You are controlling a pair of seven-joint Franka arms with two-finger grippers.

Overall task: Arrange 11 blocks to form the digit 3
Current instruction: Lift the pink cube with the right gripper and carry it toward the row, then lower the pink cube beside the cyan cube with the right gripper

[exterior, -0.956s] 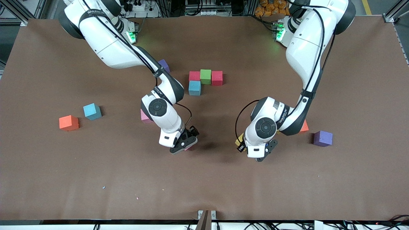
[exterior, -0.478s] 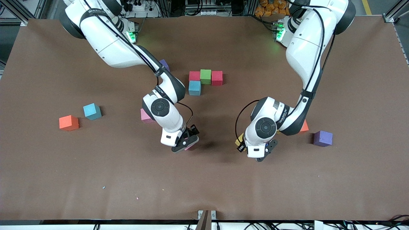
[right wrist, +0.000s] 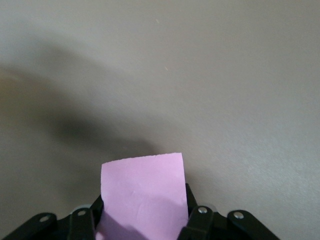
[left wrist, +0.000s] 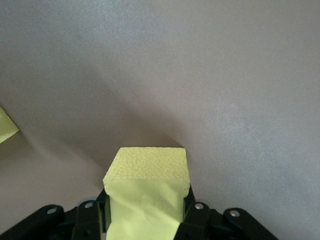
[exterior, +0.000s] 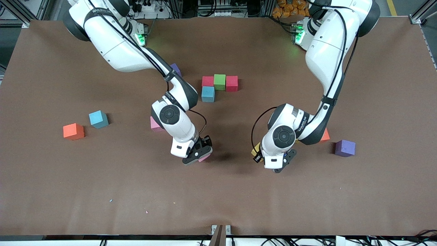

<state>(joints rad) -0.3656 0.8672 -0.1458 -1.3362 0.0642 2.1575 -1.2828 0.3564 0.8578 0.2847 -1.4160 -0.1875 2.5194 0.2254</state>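
Holding one block each, both arms hang low over the bare middle of the table point(exterior: 218, 191). The right gripper point(exterior: 199, 154) has its fingers closed on a pink block point(right wrist: 142, 192), which shows between them in the right wrist view and peeks out as a pink edge point(exterior: 205, 158) in the front view. The left gripper point(exterior: 278, 160) is closed on a yellow block point(left wrist: 146, 192), clear in the left wrist view; in the front view that block peeks out beside the wrist, and a second yellow block point(exterior: 255, 149) lies on the table almost hidden under the arm. The figure is only started: a red block point(exterior: 207, 81), a green block point(exterior: 220, 81) and another red block point(exterior: 231, 83) stand touching in a row closer to the arms' bases, with a light blue block point(exterior: 208, 94) touching the first red one, nearer to the camera. Loose blocks wait around: another pink block point(exterior: 155, 125) beside the right arm, an orange block point(exterior: 73, 131) and a light blue block point(exterior: 98, 119) toward the right arm's end, a purple block point(exterior: 345, 148) and an orange block point(exterior: 325, 135) toward the left arm's end, and a purple block point(exterior: 175, 69) partly hidden by the right arm. I judge the step to be carrying picked blocks to the figure. Next, each block must be set flush against the started blocks without pushing them, one arm at a time so the wrists do not meet.
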